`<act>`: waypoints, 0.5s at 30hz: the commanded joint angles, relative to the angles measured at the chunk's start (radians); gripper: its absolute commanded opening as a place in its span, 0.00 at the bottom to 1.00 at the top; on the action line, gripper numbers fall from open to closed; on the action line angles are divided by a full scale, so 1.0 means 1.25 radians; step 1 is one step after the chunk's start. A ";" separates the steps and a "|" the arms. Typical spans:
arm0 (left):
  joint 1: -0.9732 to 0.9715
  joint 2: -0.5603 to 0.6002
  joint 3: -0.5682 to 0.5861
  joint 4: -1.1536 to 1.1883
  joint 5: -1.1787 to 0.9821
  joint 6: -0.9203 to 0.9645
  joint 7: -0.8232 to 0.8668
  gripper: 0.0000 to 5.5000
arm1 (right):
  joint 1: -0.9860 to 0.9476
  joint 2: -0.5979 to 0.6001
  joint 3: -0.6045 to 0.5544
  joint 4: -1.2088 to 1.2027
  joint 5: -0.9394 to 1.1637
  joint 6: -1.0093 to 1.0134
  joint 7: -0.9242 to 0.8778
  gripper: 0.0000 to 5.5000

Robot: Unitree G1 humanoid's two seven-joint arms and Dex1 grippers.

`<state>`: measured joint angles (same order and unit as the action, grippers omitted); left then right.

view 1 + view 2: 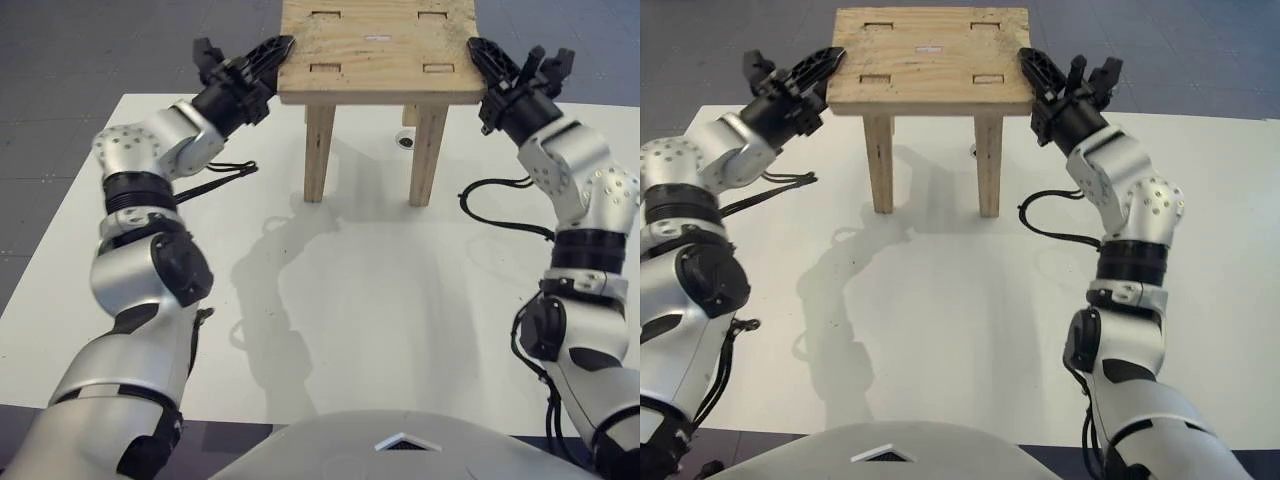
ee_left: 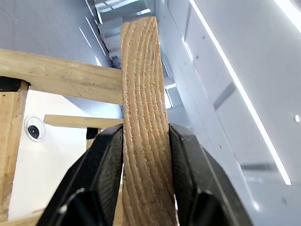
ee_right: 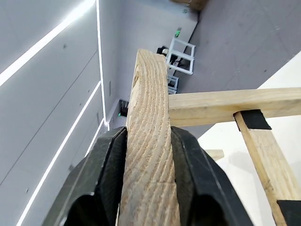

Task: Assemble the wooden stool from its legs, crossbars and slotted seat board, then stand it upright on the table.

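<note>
The stool (image 1: 318,150) is still tipped toward me near the table's (image 1: 350,330) far edge (not yet down on all its legs) as my left gripper (image 1: 268,58) and right gripper (image 1: 492,62) clamp opposite ends of its seat board (image 1: 378,45); I judge an uneven release could topple it.

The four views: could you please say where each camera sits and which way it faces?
Left eye view: on the head, facing forward and down at the stool on the table; both arms show.
Right eye view: beside it, sharing that scene.
Left wrist view: on that wrist, facing the left gripper clamped on the seat board.
Right wrist view: likewise, right gripper, opposite edge.
</note>
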<state>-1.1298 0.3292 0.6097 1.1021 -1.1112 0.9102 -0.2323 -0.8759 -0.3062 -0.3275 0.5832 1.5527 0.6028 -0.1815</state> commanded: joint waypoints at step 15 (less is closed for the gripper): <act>-0.005 0.009 -0.074 -0.042 0.344 -0.639 0.026 0.38 | 0.000 -0.061 0.032 -0.008 -0.602 -0.219 0.134 0.50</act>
<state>-1.2443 0.3540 0.7002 1.1843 -0.8861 0.1862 -0.1687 -1.0718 -0.3843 -0.3851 0.8469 0.9431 0.3320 0.0254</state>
